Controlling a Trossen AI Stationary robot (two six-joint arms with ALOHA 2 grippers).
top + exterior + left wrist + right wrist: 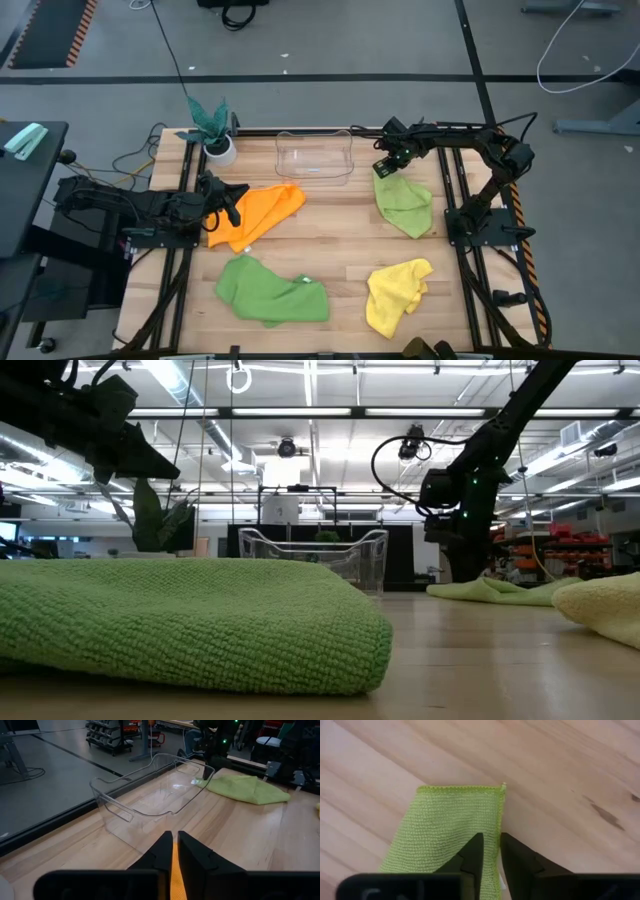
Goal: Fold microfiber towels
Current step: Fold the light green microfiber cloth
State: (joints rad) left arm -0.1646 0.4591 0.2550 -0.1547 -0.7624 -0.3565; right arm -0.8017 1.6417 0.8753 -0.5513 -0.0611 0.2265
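Across the wooden desk (330,235), the four towels are spread out. Biggest in view, the darker green towel (270,290) lies crumpled at the front left, filling the low view's foreground. The orange towel (258,213) sits at mid-left, the light lime green towel (403,205) at the right, the yellow towel (395,295) bunched at the front right. At the back, the clear plastic bin (314,157) stands between the two arms, right in the left wrist view's line ahead. The teal-leaved plant (212,122) in its white pot is at the back left corner, beside the bin.

Now the left end effector (232,203): fingers nearly together, empty and held well above the orange towel, a thin strip of orange showing between them in the wrist view. The right end effector (490,851) is down at the back corner of the light lime green towel, just beside the bin. Its fingers are narrowly apart, straddling the towel's hemmed edge; whether they actually pinch it, I cannot tell.
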